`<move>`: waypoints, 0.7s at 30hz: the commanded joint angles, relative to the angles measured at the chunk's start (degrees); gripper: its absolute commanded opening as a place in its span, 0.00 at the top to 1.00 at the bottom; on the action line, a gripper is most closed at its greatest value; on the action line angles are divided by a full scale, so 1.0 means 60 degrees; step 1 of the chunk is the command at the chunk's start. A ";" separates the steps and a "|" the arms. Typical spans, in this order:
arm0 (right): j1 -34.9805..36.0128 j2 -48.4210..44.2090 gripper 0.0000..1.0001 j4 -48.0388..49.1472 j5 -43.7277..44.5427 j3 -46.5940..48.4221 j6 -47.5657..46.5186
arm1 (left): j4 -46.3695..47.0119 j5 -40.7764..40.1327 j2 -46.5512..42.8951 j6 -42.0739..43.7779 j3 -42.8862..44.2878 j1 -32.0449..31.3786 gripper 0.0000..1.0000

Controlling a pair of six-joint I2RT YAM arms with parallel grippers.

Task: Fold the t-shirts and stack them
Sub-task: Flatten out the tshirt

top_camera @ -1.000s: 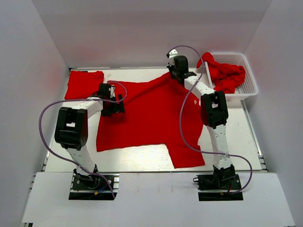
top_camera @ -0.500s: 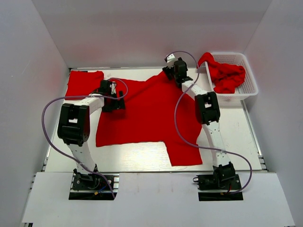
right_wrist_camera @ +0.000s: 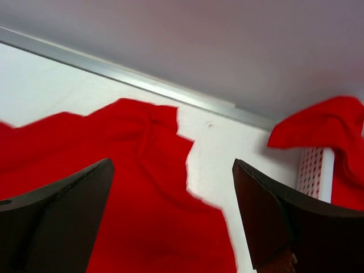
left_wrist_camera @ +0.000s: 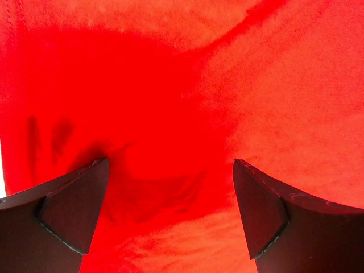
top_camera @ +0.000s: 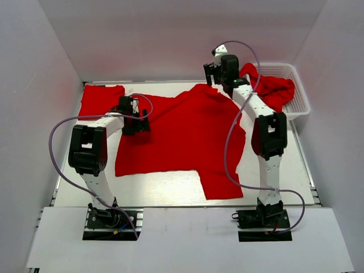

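T-shirt (top_camera: 182,136) lies spread left of the basket (top_camera: 301,106); right end effector (top_camera: 209,73), now spread, has released its far corner and lifted; left end effector (top_camera: 138,124) stays spread over it

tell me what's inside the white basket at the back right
Red t-shirt cloth lies crumpled in the basket, with a fold hanging over its left rim. How many shirts there are, and the floor under them, are hidden.

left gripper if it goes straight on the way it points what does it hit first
The spread-out red t-shirt: the left gripper points down at it, jaws open, and red cloth fills its wrist view. How near the cloth is, I cannot tell.
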 commanded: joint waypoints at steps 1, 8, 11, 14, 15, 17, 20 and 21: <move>-0.0011 -0.1096 0.10 -0.1937 -0.0673 -0.1434 0.2024 | -0.0245 0.0400 -0.0741 -0.0041 0.0095 0.0020 0.01; 0.0077 -0.3763 0.10 -0.1297 -0.2286 -0.6157 0.3874 | -0.0522 -0.0141 -0.1723 -0.0523 -0.0592 0.0020 0.01; 0.0077 -0.4554 0.10 -0.1105 -0.2273 -0.7940 0.4211 | -0.0554 -0.0362 -0.2102 -0.1021 -0.1190 0.0020 0.01; 0.0062 -0.4848 0.10 -0.1031 -0.2038 -0.8706 0.4372 | -0.0246 -0.0187 -0.2222 -0.1213 -0.1559 0.0151 0.01; 0.0004 -0.4790 0.10 -0.1060 -0.1791 -0.8782 0.4445 | -0.0245 -0.0186 -0.2222 -0.1213 -0.1560 0.0152 0.01; -0.0011 -0.4513 0.10 -0.1206 -0.1119 -0.8798 0.4606 | -0.0332 -0.0331 -0.2106 -0.1213 -0.1341 0.0152 0.01; -0.0200 -0.3971 0.10 -0.1704 -0.0343 -0.8578 0.4928 | -0.0449 -0.0332 -0.1885 -0.1213 -0.0931 0.0152 0.01; -0.0216 -0.3882 0.10 -0.1821 -0.0208 -0.8476 0.5031 | -0.0450 -0.0332 -0.1769 -0.1213 -0.0843 0.0152 0.01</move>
